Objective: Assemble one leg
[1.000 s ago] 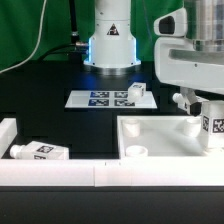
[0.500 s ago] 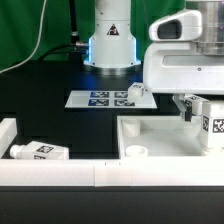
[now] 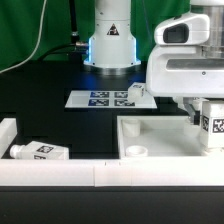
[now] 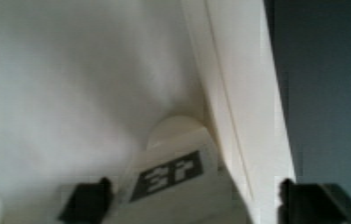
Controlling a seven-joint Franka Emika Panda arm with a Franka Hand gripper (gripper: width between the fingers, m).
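The leg [image 3: 213, 124] stands straight up at the far side of the exterior view's right. It is in a corner of the big white square tray [image 3: 165, 140]. It is short, fat and white, with a black-and-white square tag on its side.

The arm's big white hand [image 3: 185, 70] hangs right above the leg. From the wrist view I look down on the leg [image 4: 172, 165]. I see its flat top and its tag. It sits close against the tray's raised wall [image 4: 239, 120]. On the other side of that wall is the dark tabletop [image 4: 332, 90].

The tool [image 4: 198, 197] is spread wide. Its two dark fingers [image 4: 92, 198] sit one on each side of the leg. There is a gap between each finger and the leg, so the tool is not gripping anything.

A spare leg [image 3: 40, 152] lies on its side on the black tabletop [image 3: 50, 110], at the exterior view's left. It is near a low white wall [image 3: 100, 176] that runs along the front. A small round knob [image 3: 137, 152] sits in the near corner of the tray.

Farther back, the marker board [image 3: 100, 99] lies flat on the tabletop. A small white cube [image 3: 137, 91] with a tag sits at the board's end toward the exterior view's right. Behind the board stands the arm's white base [image 3: 110, 40].
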